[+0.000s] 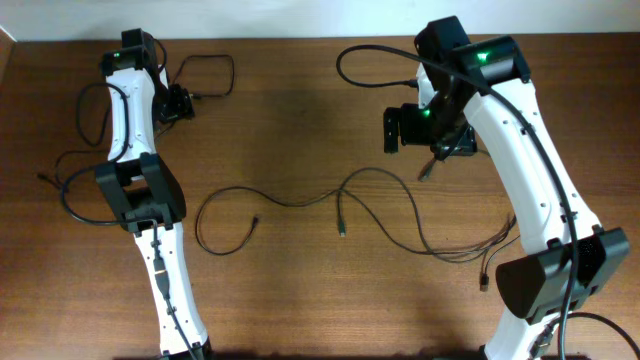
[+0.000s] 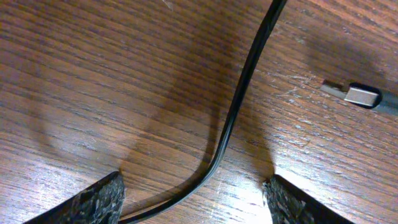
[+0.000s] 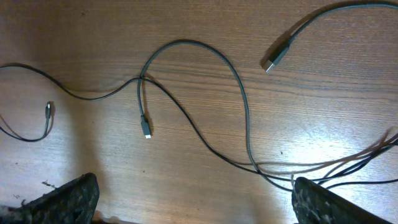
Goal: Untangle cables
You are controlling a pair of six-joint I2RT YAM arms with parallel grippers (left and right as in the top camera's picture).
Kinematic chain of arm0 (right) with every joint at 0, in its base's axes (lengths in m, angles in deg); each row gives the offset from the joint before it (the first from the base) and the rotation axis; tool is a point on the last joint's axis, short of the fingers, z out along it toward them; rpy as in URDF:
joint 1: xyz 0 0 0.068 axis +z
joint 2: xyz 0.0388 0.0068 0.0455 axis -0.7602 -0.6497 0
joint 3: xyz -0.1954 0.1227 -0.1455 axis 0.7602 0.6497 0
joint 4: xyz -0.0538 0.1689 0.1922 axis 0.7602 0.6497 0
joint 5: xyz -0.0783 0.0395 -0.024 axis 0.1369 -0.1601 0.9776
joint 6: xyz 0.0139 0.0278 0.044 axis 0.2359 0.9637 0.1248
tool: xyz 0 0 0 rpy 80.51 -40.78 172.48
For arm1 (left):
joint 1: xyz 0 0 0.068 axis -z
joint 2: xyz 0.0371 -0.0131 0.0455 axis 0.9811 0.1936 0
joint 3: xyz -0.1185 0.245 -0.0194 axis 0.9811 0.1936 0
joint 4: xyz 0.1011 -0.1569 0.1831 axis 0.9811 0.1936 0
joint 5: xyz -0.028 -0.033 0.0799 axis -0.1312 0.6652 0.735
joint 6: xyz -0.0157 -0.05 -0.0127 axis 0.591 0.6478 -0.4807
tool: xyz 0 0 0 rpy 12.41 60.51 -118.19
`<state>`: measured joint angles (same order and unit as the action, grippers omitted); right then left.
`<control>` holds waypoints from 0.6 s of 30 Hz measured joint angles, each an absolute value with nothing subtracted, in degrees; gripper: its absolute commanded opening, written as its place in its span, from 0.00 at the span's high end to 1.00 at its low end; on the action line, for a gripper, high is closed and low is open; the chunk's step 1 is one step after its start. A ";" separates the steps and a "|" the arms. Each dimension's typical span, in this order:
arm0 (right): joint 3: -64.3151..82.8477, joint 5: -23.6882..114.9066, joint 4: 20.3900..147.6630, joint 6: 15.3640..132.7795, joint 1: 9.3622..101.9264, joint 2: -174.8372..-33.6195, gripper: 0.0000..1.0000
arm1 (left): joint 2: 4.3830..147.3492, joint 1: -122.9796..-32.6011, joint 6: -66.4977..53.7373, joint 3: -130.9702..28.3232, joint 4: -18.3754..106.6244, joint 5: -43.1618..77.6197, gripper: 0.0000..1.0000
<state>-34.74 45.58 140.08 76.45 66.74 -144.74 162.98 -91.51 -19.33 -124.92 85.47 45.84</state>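
Thin black cables sprawl in loose strands across the middle of the table, with small plug ends between them. A separate cable loops at the back left. My left gripper is low over that one. In the left wrist view the cable runs between my left gripper's open jaws, touching neither finger, and its metal-tipped plug lies to the right. My right gripper hangs open high above the strands, with nothing in it, and a USB plug lies beyond.
Thicker black arm cables curl beside the left arm and behind the right arm. More strands bunch near the right arm's base. The table's back edge runs close behind both grippers.
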 measured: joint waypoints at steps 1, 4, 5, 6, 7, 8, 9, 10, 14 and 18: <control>-34.74 45.58 140.08 76.43 66.74 -144.74 0.02 | 163.02 -91.48 -19.83 -124.96 85.49 45.84 0.44; -34.74 45.58 140.08 76.45 66.74 -144.74 0.02 | 163.02 -91.44 -21.34 -125.11 86.01 48.46 0.81; -34.74 45.58 140.08 76.45 66.74 -144.74 0.01 | 163.02 -91.44 -21.65 -125.13 86.12 49.49 0.84; -34.74 45.58 140.08 76.43 66.74 -144.74 0.01 | 163.02 -91.44 -21.65 -125.16 86.21 50.25 0.87; -34.74 45.58 140.08 76.45 66.74 -144.74 0.02 | 163.04 -91.46 -22.28 -125.16 86.30 51.33 0.89; -34.74 45.58 140.08 76.45 66.74 -144.74 0.02 | 163.06 -91.44 -22.26 -125.16 86.28 51.96 0.93; -34.74 45.58 140.08 76.43 66.74 -144.74 0.02 | 163.11 -91.44 -22.37 -125.16 86.28 52.29 0.93; -34.74 45.58 140.08 76.43 66.74 -144.74 0.02 | 163.13 -91.44 -22.28 -125.09 86.23 52.46 0.89; -34.74 45.58 140.08 76.43 66.74 -144.74 0.02 | 162.56 -91.46 -22.65 -123.17 84.72 53.51 0.87; -34.74 45.58 140.10 76.45 66.74 -144.76 0.02 | 160.99 -91.51 -22.67 -119.71 82.36 53.88 1.00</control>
